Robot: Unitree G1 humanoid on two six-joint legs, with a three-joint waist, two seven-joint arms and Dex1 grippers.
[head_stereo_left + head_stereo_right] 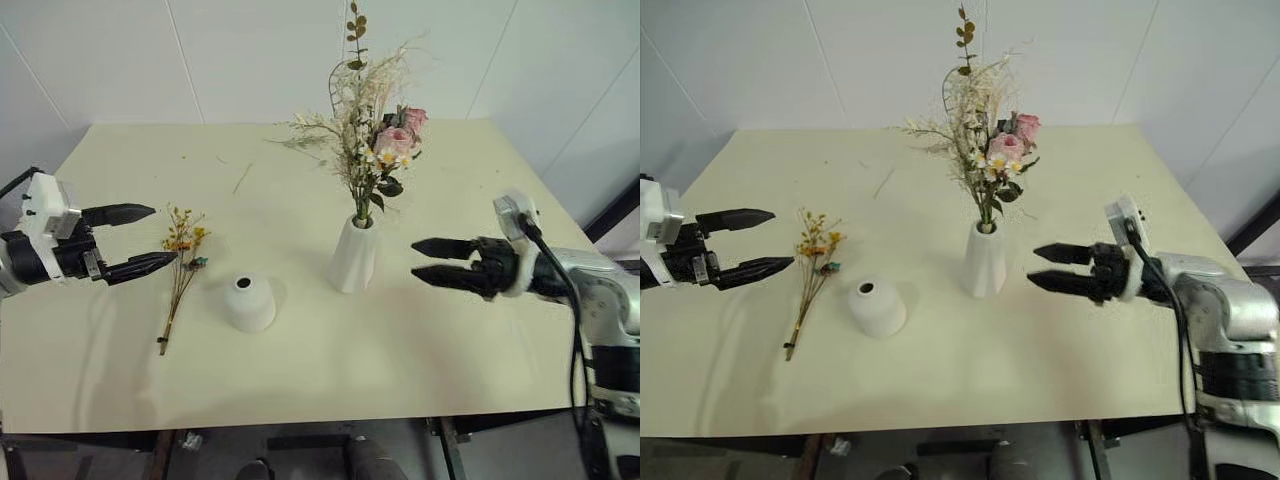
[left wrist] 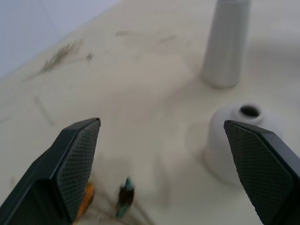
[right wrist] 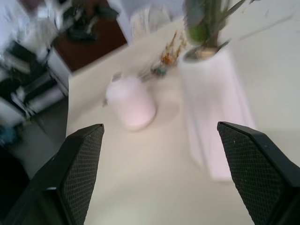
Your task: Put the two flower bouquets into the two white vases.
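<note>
Bunch (image 1: 375, 140) in tall vase (image 1: 354, 255); squat vase (image 1: 248, 301) empty; left hand (image 1: 140, 241), right hand (image 1: 428, 260) wide, holding nothing.

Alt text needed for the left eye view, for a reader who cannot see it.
Large bouquet stands in the tall white vase mid-table; the small yellow sprig lies flat beside the empty squat vase. Both open tools, left and right, hover empty on either side.

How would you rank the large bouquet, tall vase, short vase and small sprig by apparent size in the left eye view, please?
1. large bouquet
2. small sprig, long but thin
3. tall vase
4. short vase
Sprig and tall vase look close in extent; unsure.
</note>
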